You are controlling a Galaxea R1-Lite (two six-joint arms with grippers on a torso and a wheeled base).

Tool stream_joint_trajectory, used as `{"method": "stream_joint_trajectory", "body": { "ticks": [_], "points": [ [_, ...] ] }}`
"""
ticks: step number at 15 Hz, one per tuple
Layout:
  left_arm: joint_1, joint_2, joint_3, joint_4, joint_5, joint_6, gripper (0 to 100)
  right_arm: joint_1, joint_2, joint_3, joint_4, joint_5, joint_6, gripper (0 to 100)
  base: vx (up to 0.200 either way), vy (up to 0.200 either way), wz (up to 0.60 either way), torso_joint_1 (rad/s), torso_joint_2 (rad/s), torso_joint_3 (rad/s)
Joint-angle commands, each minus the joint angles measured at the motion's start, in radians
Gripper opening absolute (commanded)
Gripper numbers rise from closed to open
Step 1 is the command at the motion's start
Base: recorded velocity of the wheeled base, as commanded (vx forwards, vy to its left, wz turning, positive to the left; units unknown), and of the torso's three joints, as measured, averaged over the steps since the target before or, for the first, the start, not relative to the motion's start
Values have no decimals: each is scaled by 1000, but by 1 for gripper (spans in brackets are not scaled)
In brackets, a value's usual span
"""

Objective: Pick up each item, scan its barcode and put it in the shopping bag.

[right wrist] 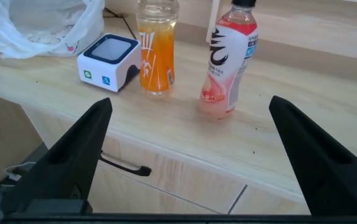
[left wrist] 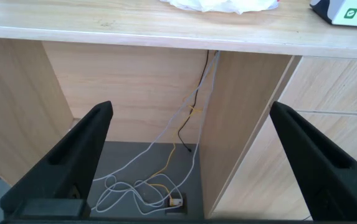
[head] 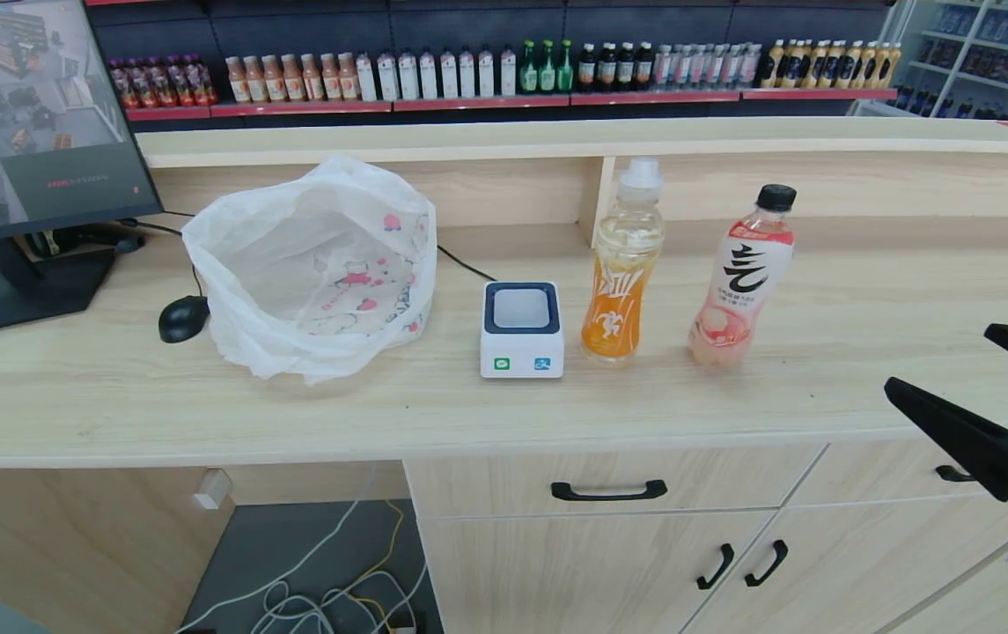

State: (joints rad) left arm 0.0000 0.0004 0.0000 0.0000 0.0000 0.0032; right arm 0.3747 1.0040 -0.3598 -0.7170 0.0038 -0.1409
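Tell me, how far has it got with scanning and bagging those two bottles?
Nothing looks done yet: the orange bottle and the pink bottle both stand on the counter right of the scanner, and the shopping bag looks empty. Nothing is in hand: both arms' jaws stand open and empty. Both bottles are left to pick up, scan and bag.

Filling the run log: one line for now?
orange bottle, pink bottle: on counter | bag: open | left gripper, right gripper: open
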Motion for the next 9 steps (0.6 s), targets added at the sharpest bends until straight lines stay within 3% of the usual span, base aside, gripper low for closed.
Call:
{"method": "stream_joint_trajectory", "body": {
  "ticks": [1, 9],
  "points": [
    [0, 0, 0, 0, 0, 0, 100, 99, 110, -33, -24, -54, 1, 100, 0, 0, 0, 0, 0, 0],
    [0, 0, 0, 0, 0, 0, 100, 128, 308, -102, -148, -81, 7, 100, 0, 0, 0, 0, 0, 0]
  ]
}}
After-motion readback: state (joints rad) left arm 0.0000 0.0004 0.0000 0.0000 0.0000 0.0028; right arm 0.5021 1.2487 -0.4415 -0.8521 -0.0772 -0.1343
